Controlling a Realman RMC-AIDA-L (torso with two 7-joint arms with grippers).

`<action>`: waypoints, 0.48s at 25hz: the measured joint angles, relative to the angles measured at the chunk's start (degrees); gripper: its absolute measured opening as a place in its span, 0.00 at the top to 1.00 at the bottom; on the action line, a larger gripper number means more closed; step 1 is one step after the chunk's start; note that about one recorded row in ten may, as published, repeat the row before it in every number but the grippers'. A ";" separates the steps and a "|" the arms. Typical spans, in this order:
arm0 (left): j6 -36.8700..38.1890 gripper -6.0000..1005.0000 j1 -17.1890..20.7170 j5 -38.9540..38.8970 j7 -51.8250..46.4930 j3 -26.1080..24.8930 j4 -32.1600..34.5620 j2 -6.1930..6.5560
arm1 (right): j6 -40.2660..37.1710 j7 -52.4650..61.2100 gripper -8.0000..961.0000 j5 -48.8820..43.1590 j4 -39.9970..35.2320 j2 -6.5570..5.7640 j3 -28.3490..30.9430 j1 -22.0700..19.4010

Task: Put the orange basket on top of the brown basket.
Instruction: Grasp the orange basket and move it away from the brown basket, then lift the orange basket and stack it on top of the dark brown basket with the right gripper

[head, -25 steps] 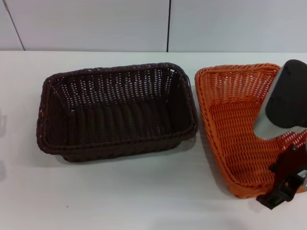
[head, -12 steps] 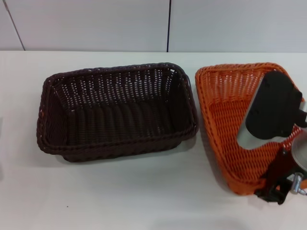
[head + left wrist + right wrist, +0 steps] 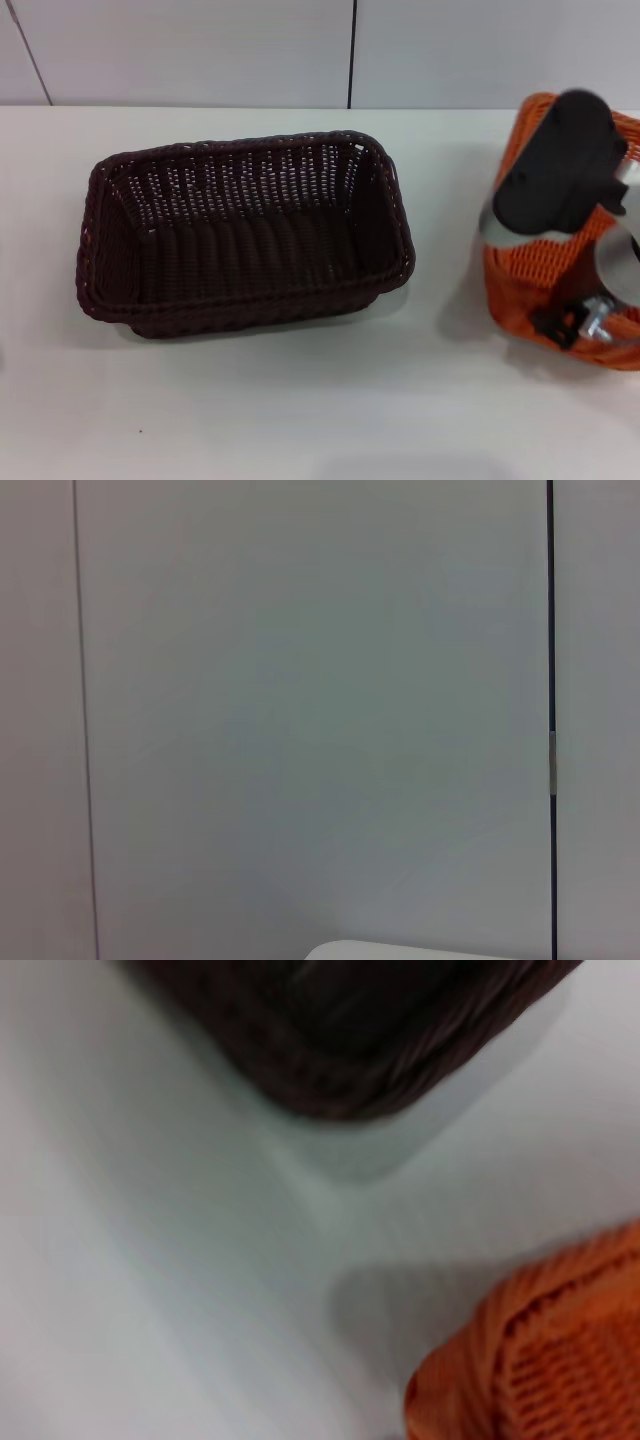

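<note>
One orange basket [image 3: 520,290] now lifted, tilted rightward

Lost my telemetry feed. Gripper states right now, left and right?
Left gripper: not in view in any camera.
Right gripper: shut on the near rim of the orange basket, which is lifted and tilted, away from the brown basket.

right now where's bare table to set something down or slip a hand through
The open gap lies between the brown basket and the orange basket; the near strip of table in front of both is bare too. It is crowded on the robot's right, where the right claw grips the lifted orange basket.
</note>
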 joint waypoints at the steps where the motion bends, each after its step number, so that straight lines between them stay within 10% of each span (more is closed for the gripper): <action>1: 0.02 0.21 -0.18 0.00 -0.05 -0.04 0.23 0.00 | 0.41 0.63 0.78 -0.36 -0.58 0.00 -0.05 0.30; 12: 1.05 0.21 -1.07 0.30 -0.36 -0.61 0.55 0.00 | 9.81 3.27 0.86 -2.45 -3.74 -0.10 -2.37 6.81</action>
